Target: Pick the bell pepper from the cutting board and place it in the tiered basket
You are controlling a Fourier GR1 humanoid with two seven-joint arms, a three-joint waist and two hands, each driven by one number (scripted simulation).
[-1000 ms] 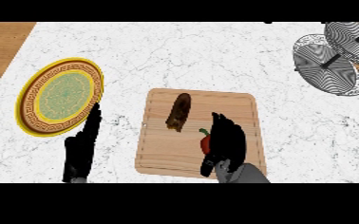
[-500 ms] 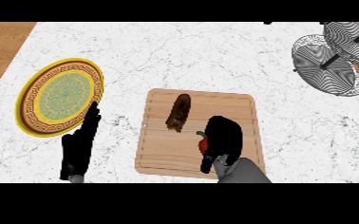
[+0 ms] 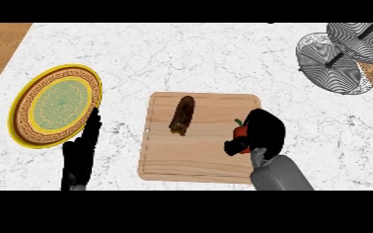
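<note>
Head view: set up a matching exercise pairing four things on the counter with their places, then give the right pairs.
Things:
1. bell pepper
2. plate
3. tiered basket
4. brown vegetable

Places:
A. far right corner of the counter
B. back left part of the cutting board
C. under the curled right robot hand
D. left of the board, beside the left robot hand

Pairs: 1-C, 2-D, 3-A, 4-B
</note>
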